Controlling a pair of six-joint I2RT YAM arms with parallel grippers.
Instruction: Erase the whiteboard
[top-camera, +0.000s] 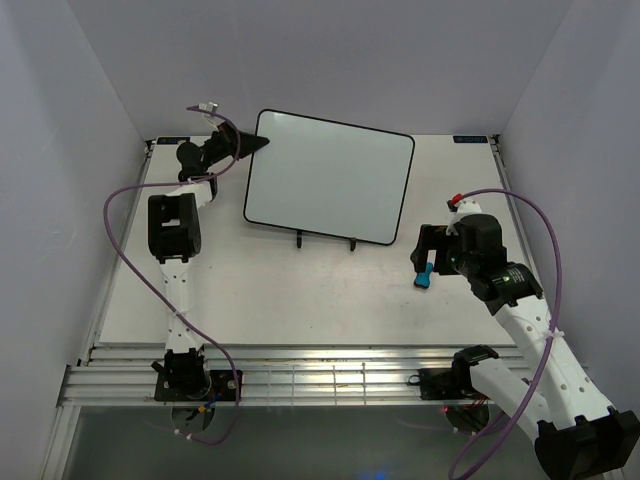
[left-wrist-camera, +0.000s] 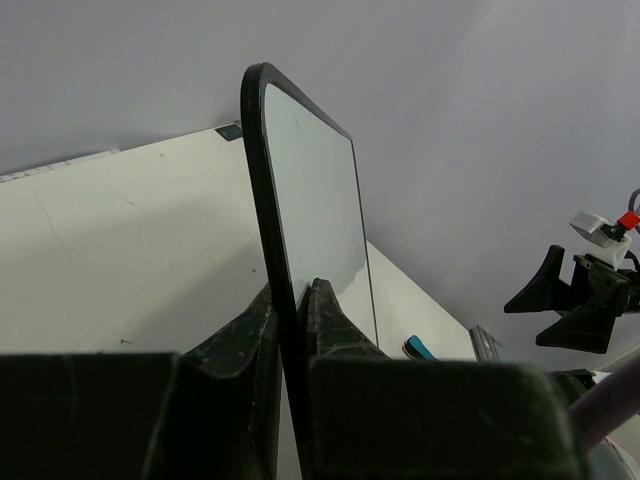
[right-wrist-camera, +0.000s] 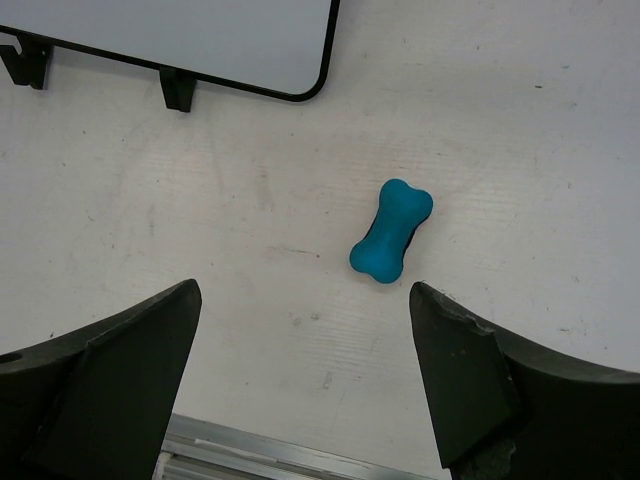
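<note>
The whiteboard (top-camera: 330, 178) stands tilted on its stand at the back middle of the table, and its face shows no writing. My left gripper (top-camera: 256, 146) is shut on the board's top left corner. In the left wrist view the black rim (left-wrist-camera: 262, 160) runs between the two fingers of the gripper (left-wrist-camera: 293, 300). My right gripper (top-camera: 426, 258) is open and empty above the table, right of the board. The small blue bone-shaped eraser (right-wrist-camera: 391, 231) lies on the table just beyond the open fingers of the right gripper (right-wrist-camera: 303, 292). The eraser also shows in the top view (top-camera: 424, 277).
The black wire stand's feet (top-camera: 300, 238) stick out under the board's lower edge and also show in the right wrist view (right-wrist-camera: 178, 88). The table's metal front rail (top-camera: 330, 375) runs along the near edge. Grey walls enclose the table on three sides.
</note>
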